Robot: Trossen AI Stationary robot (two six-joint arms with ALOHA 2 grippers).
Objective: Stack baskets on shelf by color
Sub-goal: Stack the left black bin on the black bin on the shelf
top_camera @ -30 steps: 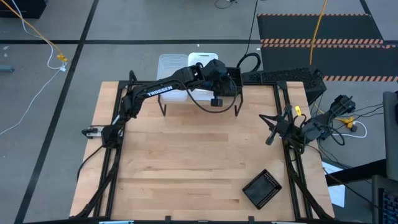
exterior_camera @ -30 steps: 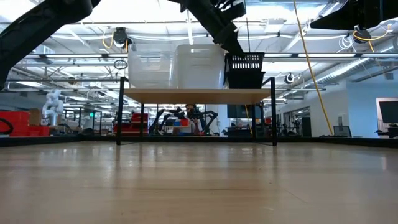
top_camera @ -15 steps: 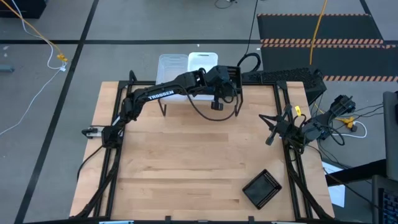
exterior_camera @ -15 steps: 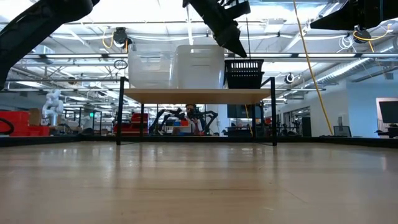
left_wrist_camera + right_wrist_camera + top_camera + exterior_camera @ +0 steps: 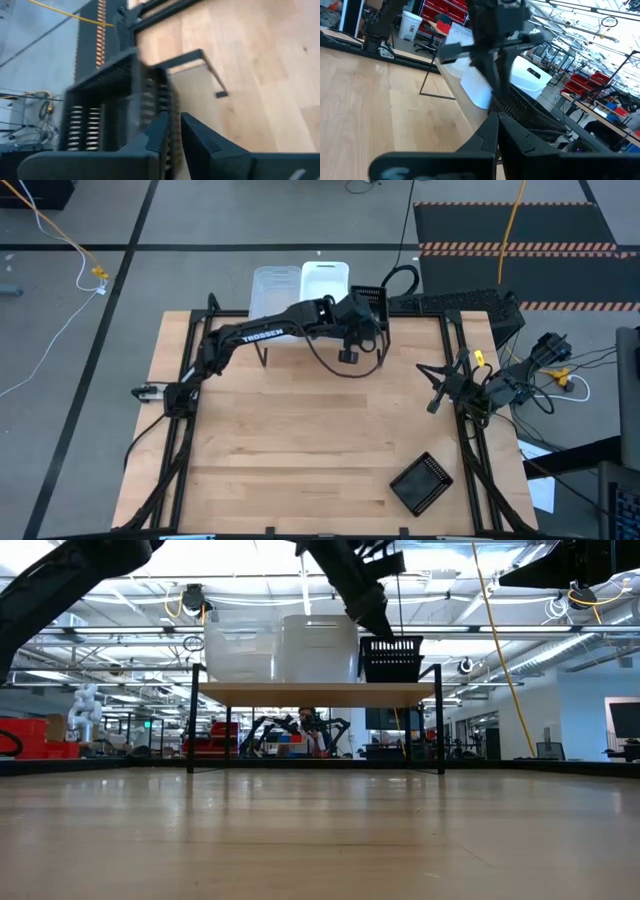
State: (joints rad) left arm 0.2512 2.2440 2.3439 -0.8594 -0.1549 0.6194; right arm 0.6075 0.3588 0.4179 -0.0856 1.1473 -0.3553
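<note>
The left claw point(image 5: 172, 131) hangs over the right end of the shelf point(image 5: 315, 693), its fingers drawn narrow with a slim gap, at the near wall of a black basket point(image 5: 112, 107) that sits on the plank. Whether the fingers pinch that wall cannot be told. Beside that basket, farther along the shelf from the claw, stand a white basket point(image 5: 320, 647) and then a clear basket point(image 5: 240, 650). Another black basket point(image 5: 422, 482) lies well apart on the table point(image 5: 300, 440), near the front right corner. The right claw point(image 5: 434, 402) waits closed at the table's right edge.

Open tabletop point(image 5: 300, 440) w/ lone black basket point(image 5: 422, 483), prob. clear elsewhere.
</note>
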